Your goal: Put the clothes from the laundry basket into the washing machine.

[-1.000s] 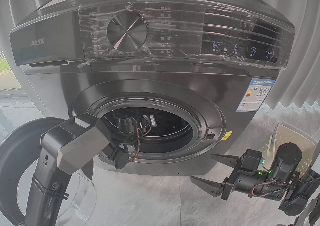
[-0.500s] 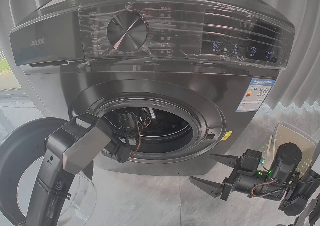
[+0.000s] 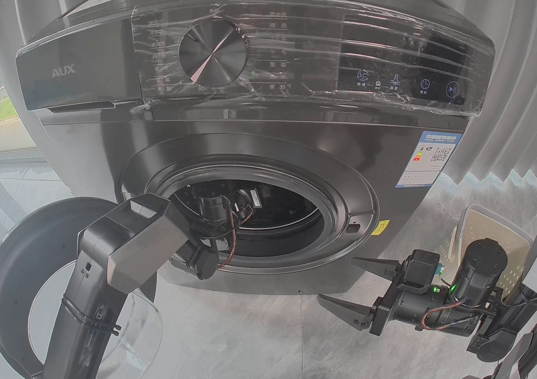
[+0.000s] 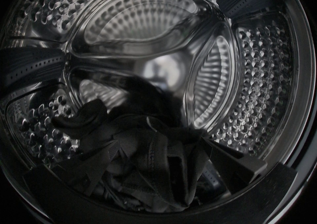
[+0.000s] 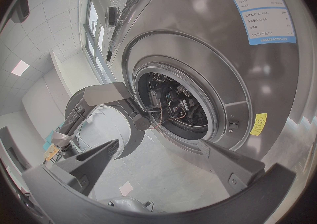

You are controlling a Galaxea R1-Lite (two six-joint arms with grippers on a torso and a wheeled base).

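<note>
The grey washing machine [image 3: 347, 134] stands with its door [image 3: 28, 262] swung open to the left. My left arm reaches through the round opening [image 3: 285, 215] into the steel drum [image 4: 257, 69]. In the left wrist view my left gripper [image 4: 155, 168] is open, its fingers [image 4: 239, 165] wide apart over dark clothes [image 4: 148, 148] heaped on the drum's bottom. Whether the cloth touches the fingers is unclear. My right gripper [image 3: 337, 279] hangs open and empty low at the machine's right front, beside the cream laundry basket [image 3: 486, 234]. The right gripper [image 5: 158, 142] points at the opening [image 5: 185, 109].
The open door's glass bowl [image 3: 123, 330] juts out beside my left forearm. Grey tiled floor [image 3: 251, 335] lies free in front of the machine. A curtain [image 3: 503, 117] hangs behind on the right.
My left forearm has shifted slightly to the right at the drum's mouth. The right arm has kept still.
</note>
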